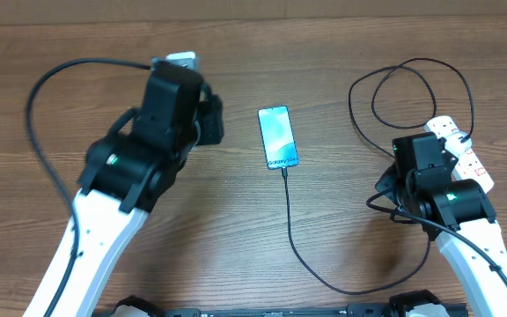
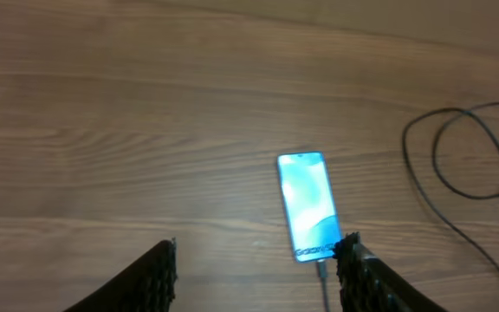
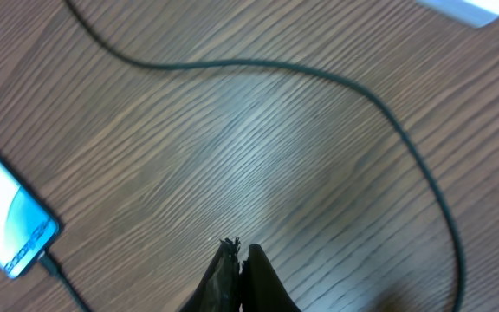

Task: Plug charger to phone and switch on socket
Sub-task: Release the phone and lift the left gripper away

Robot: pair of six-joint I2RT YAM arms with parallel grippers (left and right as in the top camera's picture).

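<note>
The phone lies flat at the table's middle, its screen lit, "Galaxy S24" at its near end. It also shows in the left wrist view and the right wrist view. The charger is a thin black cable; its tip sits in the phone's near end, and it loops round to the right. The socket, a white power strip with red switches, lies at the right behind my right arm. My left gripper is open and empty, left of the phone. My right gripper is shut and empty above bare wood.
The charger cable coils in loops at the back right, near the socket. It crosses the right wrist view. A corner of the socket shows at that view's top edge. The arms' black cable arcs at the left.
</note>
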